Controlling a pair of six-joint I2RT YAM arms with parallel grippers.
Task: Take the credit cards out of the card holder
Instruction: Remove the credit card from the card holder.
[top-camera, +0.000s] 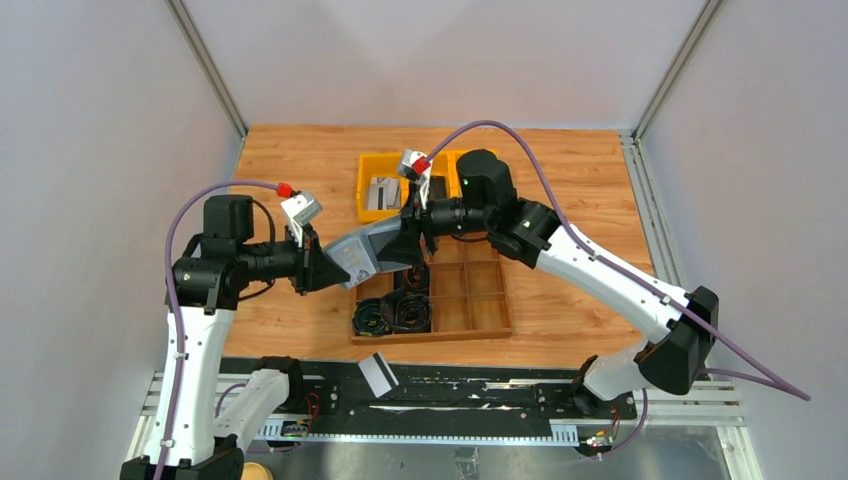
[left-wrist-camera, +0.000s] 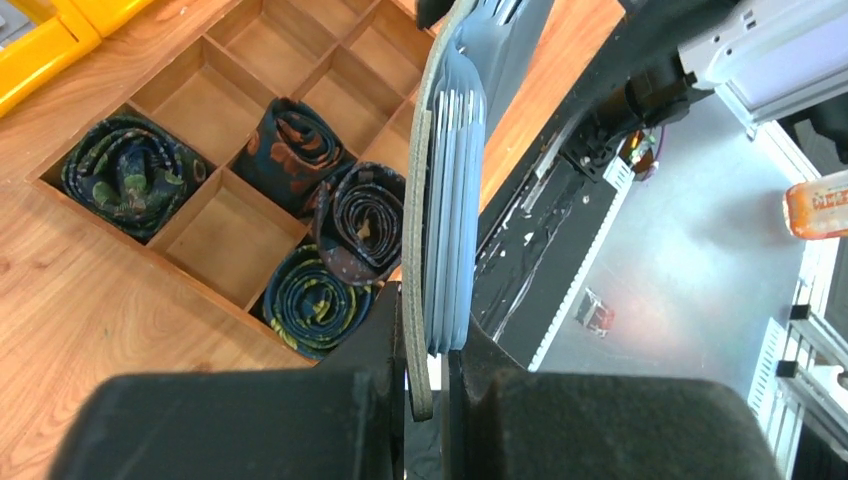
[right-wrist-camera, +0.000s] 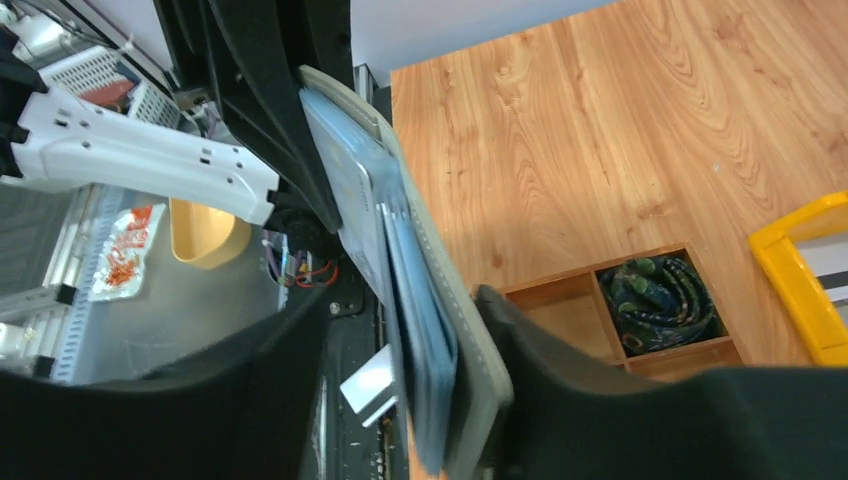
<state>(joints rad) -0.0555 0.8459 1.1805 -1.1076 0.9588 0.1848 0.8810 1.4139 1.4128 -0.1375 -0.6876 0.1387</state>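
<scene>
Now, L gripper (left-wrist-camera: 428, 372) clamps the card holder (top-camera: 362, 253), R gripper (top-camera: 412, 238) spread astride its other end; I'd pinch one credit card (right-wrist-camera: 425, 340) only, pull straight.

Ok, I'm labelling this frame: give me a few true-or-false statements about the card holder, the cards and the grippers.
1. The left gripper is clamped on the card holder. True.
2. The card holder lies flat on the table. False: it is held up in the air between the two grippers.
3. One card lies on the black rail by the arm bases. True.
4. The right gripper is shut tight on a card. False: its jaws stand open on either side of the holder.
5. Every compartment of the wooden tray is empty. False: several hold rolled ties.
</scene>
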